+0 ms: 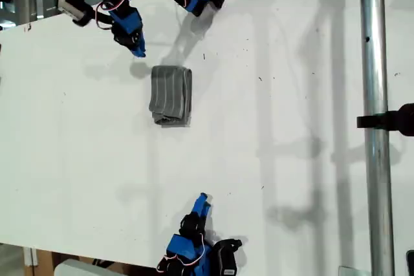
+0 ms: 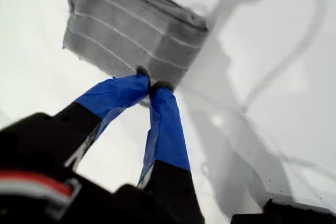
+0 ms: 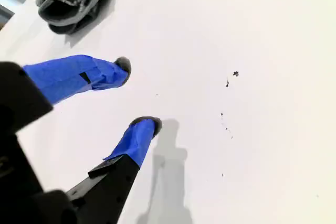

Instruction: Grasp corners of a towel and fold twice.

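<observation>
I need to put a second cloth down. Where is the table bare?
Bare table runs between the folded towel and the metal pole, and from the towel to the exterior view's left edge. Crowded: around the towel, near my first gripper, and around my second gripper.

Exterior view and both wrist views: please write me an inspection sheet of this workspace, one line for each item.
Surface: white table, bare, with a few small dark specks.
Job's things: grey striped towel lies folded into a small bundle, touching neither tool.
Clutter: nothing seen.
Grippers: my first tool is shut, just short of the towel; my second tool is open and empty, farther from the towel.
Cables: thin red and white wires run along the arm at the exterior view's top; none lie on the table.
Surroundings: a metal pole with a black clamp stands at the exterior view's right.
</observation>
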Robot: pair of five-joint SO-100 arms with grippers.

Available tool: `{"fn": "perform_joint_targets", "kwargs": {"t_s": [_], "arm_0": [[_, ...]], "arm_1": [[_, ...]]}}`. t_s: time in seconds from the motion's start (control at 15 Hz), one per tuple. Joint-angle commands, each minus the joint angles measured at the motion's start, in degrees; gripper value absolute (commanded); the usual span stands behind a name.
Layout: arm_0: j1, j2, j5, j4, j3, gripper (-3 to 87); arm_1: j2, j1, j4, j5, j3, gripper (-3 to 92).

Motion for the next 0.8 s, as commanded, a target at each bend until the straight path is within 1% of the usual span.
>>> {"fn": "perform_joint_targets", "kwargs": {"t_s": [0.0, 0.07, 0.13, 0.2, 0.27, 0.33, 0.4, 0.47, 0.53, 0.73], "arm_0": [[2.29, 0.44, 2.11, 1.14, 0.26, 17.5], [2.20, 0.44, 13.45, 1.14, 0.26, 17.3], [2.46, 0.44, 23.29, 1.23, 0.26, 17.3], [3.43, 0.44, 29.62, 1.23, 0.26, 17.2], [4.31, 0.35, 34.37, 1.23, 0.26, 17.0], [4.92, 0.35, 35.07, 1.23, 0.26, 16.2], [4.83, 0.35, 35.07, 1.23, 0.26, 14.8], [4.66, 0.35, 35.07, 1.23, 0.26, 13.8], [4.66, 0.35, 35.16, 1.23, 0.26, 13.8], [4.66, 0.35, 35.16, 1.23, 0.26, 13.8]], "arm_1": [[29.88, -2.11, 3.08, 6.24, 22.24, 1.2], [41.75, -6.42, 2.99, 10.11, 27.60, -0.2], [47.20, -7.73, 3.08, 14.59, 32.26, -0.1], [46.58, -8.44, 2.72, 16.88, 35.33, 1.1], [46.76, -10.02, 1.49, 20.48, 38.94, 1.8], [45.97, -11.60, 3.08, 25.93, 39.55, 1.0], [46.05, -11.69, 2.99, 26.81, 39.55, 2.7], [46.58, -12.39, 4.48, 26.98, 39.38, 8.3], [46.58, -14.85, 6.59, 28.83, 39.38, 8.3], [46.58, -19.51, 6.77, 27.69, 39.29, 8.4]]}}
